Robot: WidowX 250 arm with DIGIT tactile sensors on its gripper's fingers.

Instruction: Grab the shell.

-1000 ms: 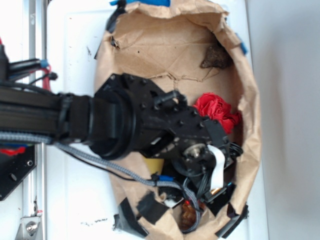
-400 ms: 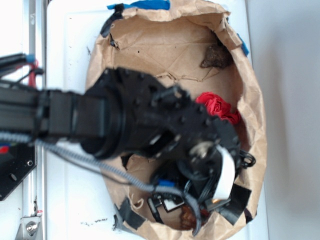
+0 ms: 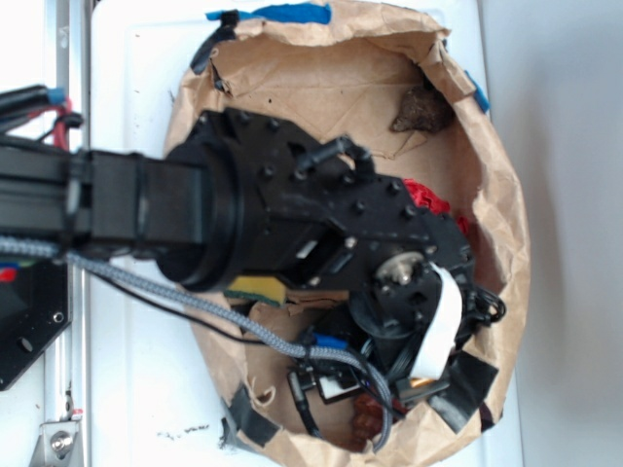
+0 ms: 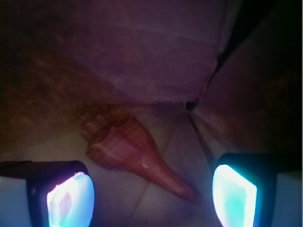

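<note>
shell (image 4: 137, 156): lying loose on brown paper, between the fingers
gripper (image 4: 151, 194): spread wide, nothing grasped
remaining: lower, close

The arm (image 3: 146, 209) is showing itself as matte black all over, a boxy link widening into a round collar and then into angular plates that are carrying rows of small black screws. A grey braided cable (image 3: 195, 306) is trailing beneath it, and thinner black wires are looping near the wrist. A white flat ribbon (image 3: 438, 326) is curving beside a silvery round hub (image 3: 401, 270) (a blue tab is peeking out close by). In the wrist view the gripper (image 4: 151, 196) is presenting two black-framed fingers (image 4: 234, 191) whose pads are glowing pale cyan and lavender.
</note>
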